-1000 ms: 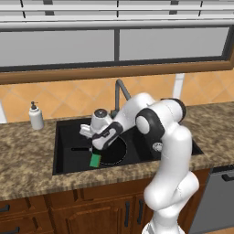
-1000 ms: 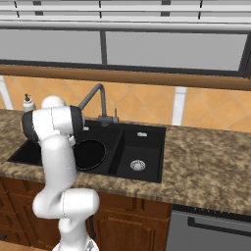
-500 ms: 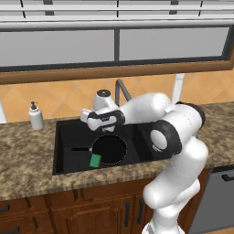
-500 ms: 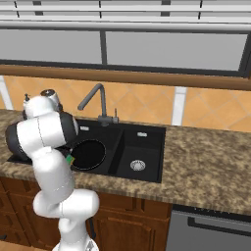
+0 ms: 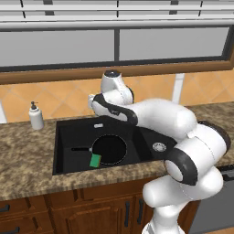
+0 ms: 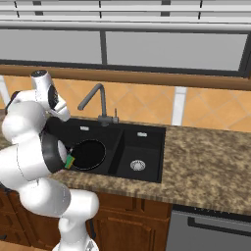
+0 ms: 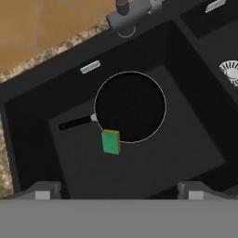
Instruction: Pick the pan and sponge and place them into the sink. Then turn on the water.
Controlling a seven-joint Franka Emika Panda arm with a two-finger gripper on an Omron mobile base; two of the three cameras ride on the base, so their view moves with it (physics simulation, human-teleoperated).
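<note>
End effector (image 7: 119, 189) hangs above the sink (image 7: 28, 116), fingers spread wide, holding nothing. Below, in the large basin, the sponge (image 7: 111, 142) leans on the pan's (image 7: 130, 107) near rim beside its handle. Farther back the faucet (image 6: 93, 98) rises from the counter (image 5: 27, 151).

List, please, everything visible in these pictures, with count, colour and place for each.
Pan: one, black, in the large basin, handle toward the basin's side wall.
Sponge: one, green, at the pan's rim near the handle.
Sink: one, black, double-basin, set in the counter.
Faucet: one, dark grey, behind the sink; no stream visible.
Soap dispenser: one, white, on the counter beside the sink.
Counter: one, brown speckled.
Window: one, above the backsplash.
Gripper: one, fingers light grey, open above the large basin.
</note>
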